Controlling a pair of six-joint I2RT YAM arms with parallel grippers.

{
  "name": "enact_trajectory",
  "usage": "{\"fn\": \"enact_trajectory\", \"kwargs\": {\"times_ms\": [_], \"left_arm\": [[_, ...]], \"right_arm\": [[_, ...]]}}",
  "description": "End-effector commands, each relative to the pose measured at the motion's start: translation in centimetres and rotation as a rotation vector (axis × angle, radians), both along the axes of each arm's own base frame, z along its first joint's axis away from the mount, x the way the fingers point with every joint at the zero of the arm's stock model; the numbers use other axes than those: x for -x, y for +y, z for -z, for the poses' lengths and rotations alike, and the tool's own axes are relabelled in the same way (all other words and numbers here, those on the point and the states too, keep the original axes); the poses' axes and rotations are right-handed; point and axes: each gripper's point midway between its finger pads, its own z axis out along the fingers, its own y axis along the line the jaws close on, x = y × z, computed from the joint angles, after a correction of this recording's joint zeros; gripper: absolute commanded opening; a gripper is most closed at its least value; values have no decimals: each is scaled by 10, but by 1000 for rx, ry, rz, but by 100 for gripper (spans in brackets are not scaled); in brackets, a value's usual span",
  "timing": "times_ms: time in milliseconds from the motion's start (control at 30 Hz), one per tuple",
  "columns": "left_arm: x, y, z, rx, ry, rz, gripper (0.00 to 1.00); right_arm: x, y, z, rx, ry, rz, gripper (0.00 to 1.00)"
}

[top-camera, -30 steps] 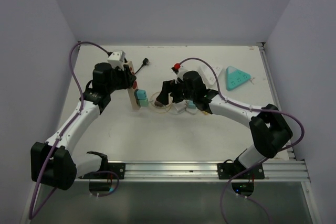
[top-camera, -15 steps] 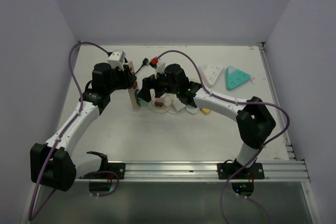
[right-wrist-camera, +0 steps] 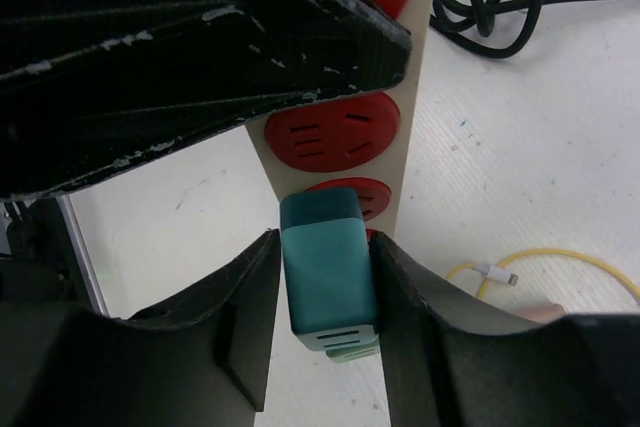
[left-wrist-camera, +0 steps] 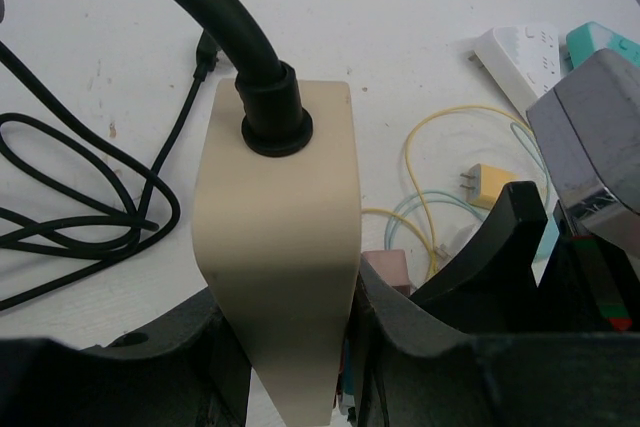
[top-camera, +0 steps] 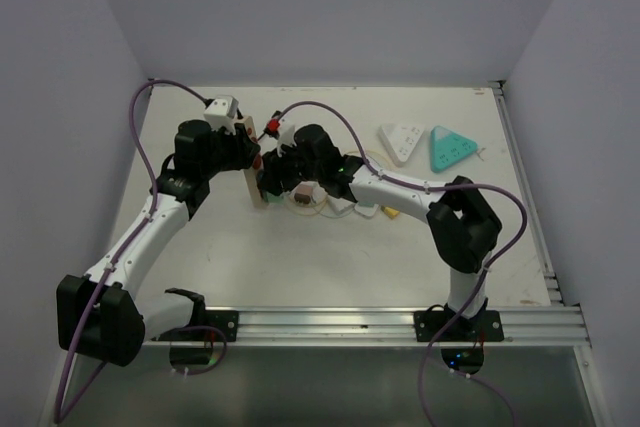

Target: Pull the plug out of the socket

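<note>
while in socket (right-wrist-camera: pixel 338 193), plug (right-wrist-camera: pixel 325 257) between fingers (right-wrist-camera: pixel 243 332)

Both arms share one build: the left arm (top-camera: pixel 140 239) and the right arm (top-camera: pixel 415 190) are made of glossy white links broken up by bulky matte-black joint housings, each on a black base clamp (top-camera: pixel 190 332). A purple cable (top-camera: pixel 142 142) trails along each arm, and the right one meets a small red connector (top-camera: pixel 272 125). A white camera block (top-camera: pixel 222 107) caps the left wrist. The left tool (left-wrist-camera: pixel 292 347) and right tool (right-wrist-camera: pixel 327 277) have smooth black fingers (right-wrist-camera: pixel 245 317) with curved inner faces.
</note>
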Motion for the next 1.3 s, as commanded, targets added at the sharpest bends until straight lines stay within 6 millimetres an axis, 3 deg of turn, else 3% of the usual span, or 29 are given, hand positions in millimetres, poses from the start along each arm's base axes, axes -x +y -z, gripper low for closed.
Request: {"fn": "enact_trajectory", "kwargs": {"times_ms": [0,33,167,367,533,567,600,667,700,800,900,1100,1267], "left_arm": [[-10,-7,-46,55,-160,18,0],[-10,-7,-45,53,-159,18,0],[-13,-1,-43,27,-156,-12,0],[-18,16,-43,-42,-168,-87,0],[-15,8,-40,-9,-148,-50,1],[-14,4,-36,2,-135,-32,6],[-14,-1,-34,11,-126,-12,22],[-14,-3,-35,29,-119,-10,40],[-10,-2,-26,25,-76,-12,54],[-9,-5,-21,49,-34,-15,73],[-5,-5,-15,73,10,-28,81],[14,-16,24,179,124,-20,81],[23,-30,36,258,140,-2,74]], "right_arm": [[-3,11,-18,-22,-39,-28,43],[-3,10,-17,-14,-37,-24,30],[-2,4,-19,2,-42,-9,0],[6,-14,-27,26,-57,11,0],[9,-19,-40,4,-75,21,0],[9,-19,-42,-1,-79,23,0],[9,-18,-46,-8,-85,23,0],[8,-18,-49,-14,-89,22,0],[10,-17,-51,-20,-88,14,0],[10,-17,-55,-31,-90,14,0],[9,-16,-61,-54,-107,15,0],[11,-13,-65,-79,-109,9,0],[12,-13,-66,-92,-102,8,0]]}}
